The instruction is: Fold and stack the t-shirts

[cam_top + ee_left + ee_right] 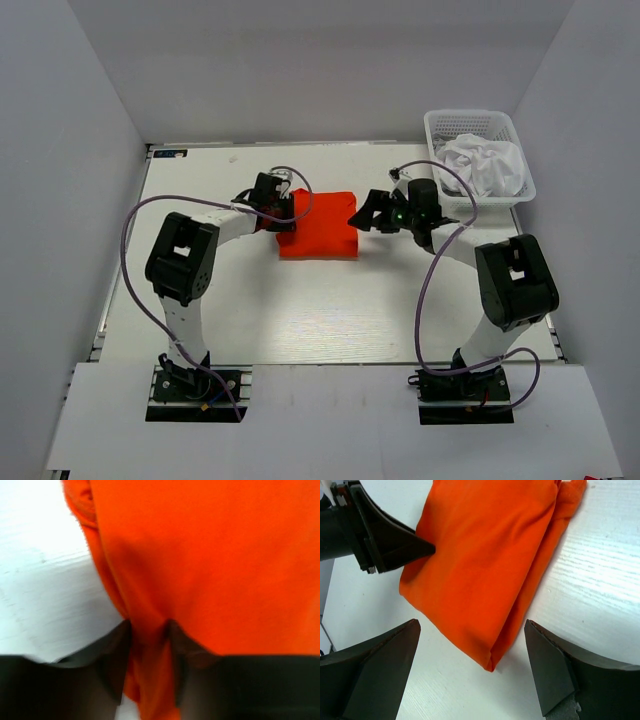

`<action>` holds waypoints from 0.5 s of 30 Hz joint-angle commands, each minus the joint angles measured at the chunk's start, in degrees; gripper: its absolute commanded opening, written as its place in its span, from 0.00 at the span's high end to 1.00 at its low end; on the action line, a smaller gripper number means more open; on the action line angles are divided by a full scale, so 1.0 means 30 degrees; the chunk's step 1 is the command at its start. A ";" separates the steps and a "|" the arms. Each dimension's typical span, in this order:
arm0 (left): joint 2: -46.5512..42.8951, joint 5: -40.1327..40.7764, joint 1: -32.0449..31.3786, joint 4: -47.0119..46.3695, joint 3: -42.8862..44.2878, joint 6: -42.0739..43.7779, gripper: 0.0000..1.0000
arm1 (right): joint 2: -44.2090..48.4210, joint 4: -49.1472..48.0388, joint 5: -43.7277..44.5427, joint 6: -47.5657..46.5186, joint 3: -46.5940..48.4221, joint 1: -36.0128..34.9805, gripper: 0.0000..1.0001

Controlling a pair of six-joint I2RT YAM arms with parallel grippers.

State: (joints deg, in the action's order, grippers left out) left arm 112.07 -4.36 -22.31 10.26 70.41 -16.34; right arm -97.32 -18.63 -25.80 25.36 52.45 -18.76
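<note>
Orange shirt [318, 225] lies folded mid table [300, 320]. The left claw [147, 630] pinches its edge and the right claw [471, 626] gapes open beside it. The white shirt [487, 165] is in the basket [437, 122]. Best: let go gently, keep fold flat.

Plain grey panel walls [80, 140] are boxing in a white wood-grain table [310, 320] carrying two bolted robot arms [182, 262], suggesting a robotics lab.
</note>
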 commanded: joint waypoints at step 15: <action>0.1111 0.7540 0.0462 0.3902 0.4593 0.1664 1.00 | 0.4049 0.0291 0.1683 -0.1509 -0.0871 0.0102 0.10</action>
State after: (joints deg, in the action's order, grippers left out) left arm 116.95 5.78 -23.29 18.17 80.84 -14.35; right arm -87.48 -17.93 -23.57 23.68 50.70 -18.74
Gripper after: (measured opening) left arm 0.031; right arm 0.904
